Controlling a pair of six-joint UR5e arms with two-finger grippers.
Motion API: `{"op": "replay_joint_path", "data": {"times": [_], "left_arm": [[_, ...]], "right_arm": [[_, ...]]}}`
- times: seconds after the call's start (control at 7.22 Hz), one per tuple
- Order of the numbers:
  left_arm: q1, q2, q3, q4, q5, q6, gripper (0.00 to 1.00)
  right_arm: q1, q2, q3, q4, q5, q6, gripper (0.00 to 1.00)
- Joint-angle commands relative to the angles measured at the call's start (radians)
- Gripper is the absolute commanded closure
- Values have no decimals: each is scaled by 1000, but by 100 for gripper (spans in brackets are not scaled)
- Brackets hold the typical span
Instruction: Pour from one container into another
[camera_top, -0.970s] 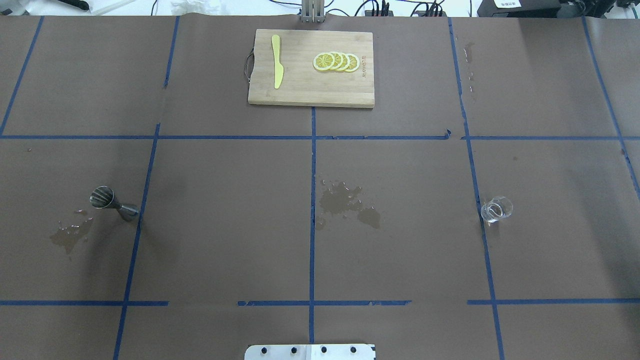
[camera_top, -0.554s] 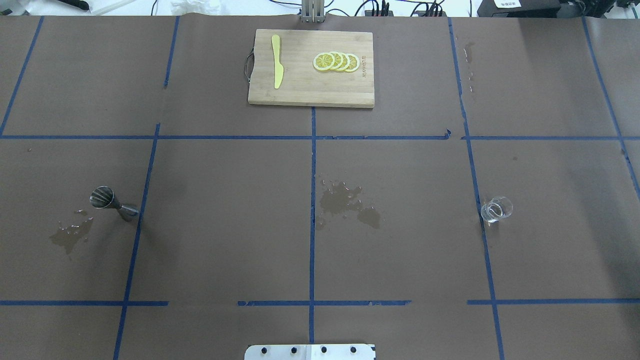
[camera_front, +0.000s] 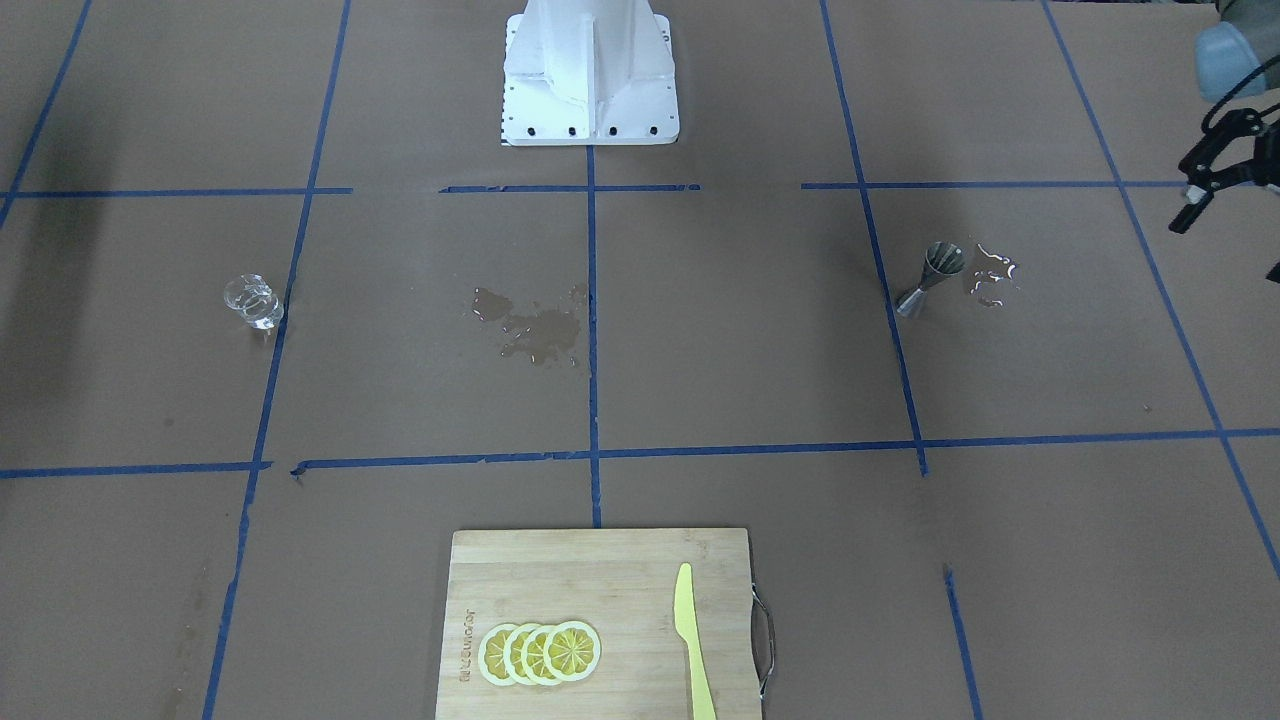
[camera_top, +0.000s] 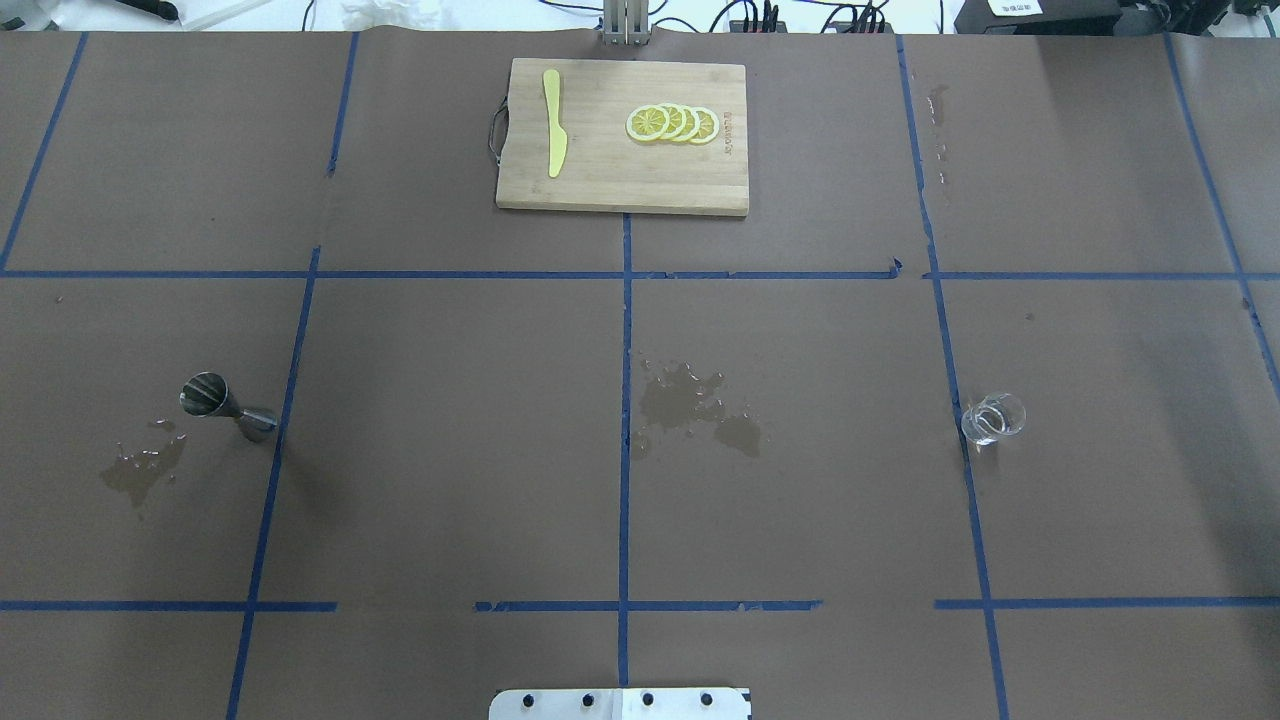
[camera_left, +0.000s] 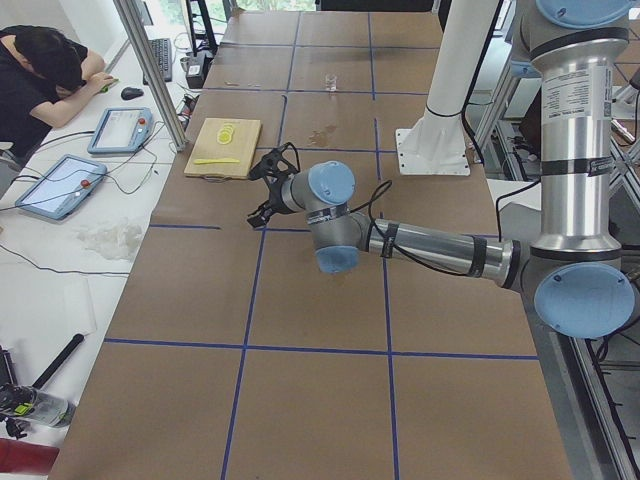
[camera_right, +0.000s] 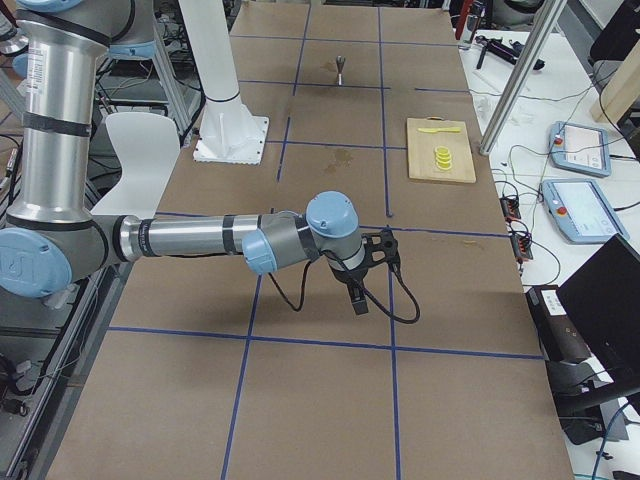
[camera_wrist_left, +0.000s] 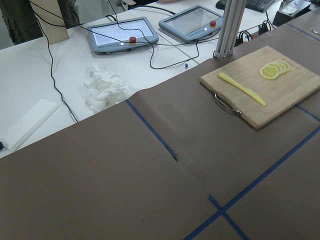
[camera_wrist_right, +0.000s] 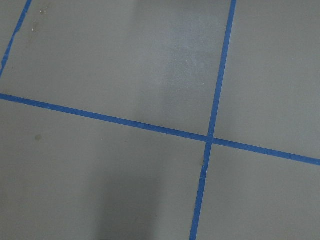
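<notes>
A small metal jigger (camera_top: 215, 400) (camera_front: 930, 275) stands on the brown table on my left side, small and far in the exterior right view (camera_right: 341, 68). A clear glass (camera_top: 992, 418) (camera_front: 253, 302) stands upright far off on my right side. My left gripper (camera_front: 1228, 248) (camera_left: 254, 197) hangs open and empty above the table's left end, well outboard of the jigger. The right gripper (camera_right: 357, 287) hovers over the table's right end, beyond the glass; it is open. Neither gripper appears in the overhead view.
A wooden cutting board (camera_top: 620, 185) with lemon slices (camera_top: 672, 123) and a yellow knife (camera_top: 553, 120) lies at the far centre. A wet spill (camera_top: 690, 405) marks the table's middle and another (camera_top: 140, 470) lies by the jigger. An operator (camera_left: 40, 80) sits beyond the far edge.
</notes>
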Motion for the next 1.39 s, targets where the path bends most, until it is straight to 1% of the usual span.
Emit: {"op": "replay_joint_path", "data": {"times": [0.0, 0.14, 0.28, 0.42, 0.55, 0.69, 0.83, 0.97, 1.11, 1.25], "left_arm": [[162, 133, -62, -202, 216, -53, 0], [218, 137, -63, -213, 273, -73, 0], [356, 137, -63, -213, 469, -129, 0], [535, 138, -63, -210, 720, -195, 0], [685, 143, -61, -204, 946, -219, 0], [775, 146, -47, -203, 1099, -222, 0], [832, 144, -18, -204, 1212, -243, 0], [934, 134, 2, -204, 1355, -315, 0], [1010, 114, 43, -213, 1484, -323, 0], [1042, 99, 68, -217, 1552, -323, 0]], "right_arm": [[-1, -2, 0, 0, 0, 0, 0], [0, -4, 0, 0, 0, 0, 0], [0, -5, 1, 0, 0, 0, 0], [0, -7, 0, 0, 0, 0, 0], [0, -7, -4, 0, 0, -2, 0], [0, -7, -4, 0, 0, -2, 0], [0, -8, -4, 0, 0, 0, 0], [0, -8, -4, 0, 0, 0, 0], [0, -7, -4, 0, 0, 0, 0], [0, -7, -4, 0, 0, 0, 0]]}}
